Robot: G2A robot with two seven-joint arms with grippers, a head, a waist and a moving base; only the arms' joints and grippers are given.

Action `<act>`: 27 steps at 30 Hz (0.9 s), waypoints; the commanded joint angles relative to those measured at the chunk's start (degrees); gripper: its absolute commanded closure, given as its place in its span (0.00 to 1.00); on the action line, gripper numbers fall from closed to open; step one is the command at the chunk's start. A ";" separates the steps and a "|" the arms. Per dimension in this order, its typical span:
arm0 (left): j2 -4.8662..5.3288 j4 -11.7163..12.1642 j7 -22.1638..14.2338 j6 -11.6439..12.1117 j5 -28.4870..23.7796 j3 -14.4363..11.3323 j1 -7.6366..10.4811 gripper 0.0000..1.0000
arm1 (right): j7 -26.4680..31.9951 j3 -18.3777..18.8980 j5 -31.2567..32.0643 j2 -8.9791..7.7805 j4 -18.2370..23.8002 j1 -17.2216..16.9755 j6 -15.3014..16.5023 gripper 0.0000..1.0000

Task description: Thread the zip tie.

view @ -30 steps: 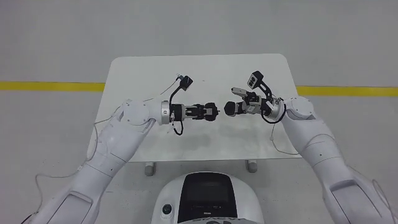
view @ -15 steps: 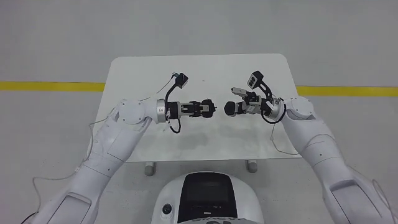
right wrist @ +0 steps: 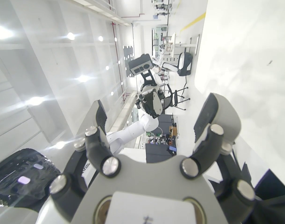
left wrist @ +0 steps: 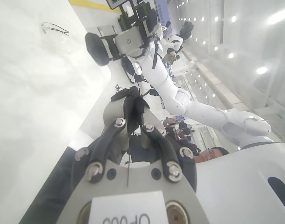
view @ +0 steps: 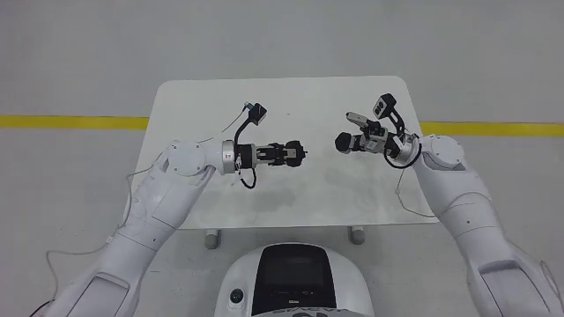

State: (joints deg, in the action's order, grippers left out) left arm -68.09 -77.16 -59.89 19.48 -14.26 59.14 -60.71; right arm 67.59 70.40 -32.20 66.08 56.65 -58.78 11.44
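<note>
My left gripper (view: 297, 152) hovers over the middle of the white table (view: 282, 106), shut on a thin black zip tie. In the left wrist view its dark pads (left wrist: 133, 108) press together and the tie's strand (left wrist: 128, 171) runs back between the fingers toward the wrist. My right gripper (view: 340, 144) hangs a short way to the right, facing the left one with a gap between them. In the right wrist view the right gripper (right wrist: 154, 113) stands open with nothing between its fingers, and the left gripper (right wrist: 151, 103) shows straight ahead, farther off.
A few thin dark strands with pale ends (left wrist: 54, 27) lie on the table beyond the left gripper. A small dark speck (right wrist: 270, 62) sits on the tabletop. Free table surface lies all around both grippers; the table's edges are near the arms' elbows.
My right gripper has drawn back to the right, widening the gap to the left gripper. The left arm shifted slightly early on and has since held still.
</note>
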 commanded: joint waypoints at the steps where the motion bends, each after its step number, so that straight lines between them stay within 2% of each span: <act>1: 0.00 0.00 0.00 0.00 0.00 0.00 0.00 1.00 | -1.62 1.45 2.56 -0.63 0.82 -0.41 -0.69 0.00; 6: 0.00 0.00 0.00 0.00 0.00 0.00 0.00 1.00 | -7.59 3.96 10.35 -2.03 4.69 -2.48 -2.94 0.00; 15: 0.00 0.00 0.00 0.00 0.00 0.00 0.00 1.00 | -8.03 4.30 10.52 -2.16 5.33 -3.08 -3.10 0.00; 18: 0.00 0.00 0.00 0.00 0.00 0.00 0.00 1.00 | -10.52 4.60 11.59 -2.30 7.22 -3.43 -4.87 0.00; 24: 0.00 0.00 0.00 0.00 0.00 0.00 0.00 1.00 | -17.74 7.02 18.46 -3.42 13.45 -3.59 -16.40 0.00; 26: 0.00 0.00 0.00 0.00 0.00 0.00 0.00 1.00 | -19.58 7.21 21.00 -3.71 16.03 -3.51 -22.47 0.00; 27: 0.00 0.00 0.00 0.00 0.00 0.00 0.00 1.00 | -20.20 7.34 21.46 -3.79 16.98 -3.61 -24.19 0.00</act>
State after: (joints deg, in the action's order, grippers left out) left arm -68.09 -77.16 -59.89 19.48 -14.26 59.14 -60.71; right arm 48.04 77.65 -11.39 62.38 72.51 -62.36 -9.85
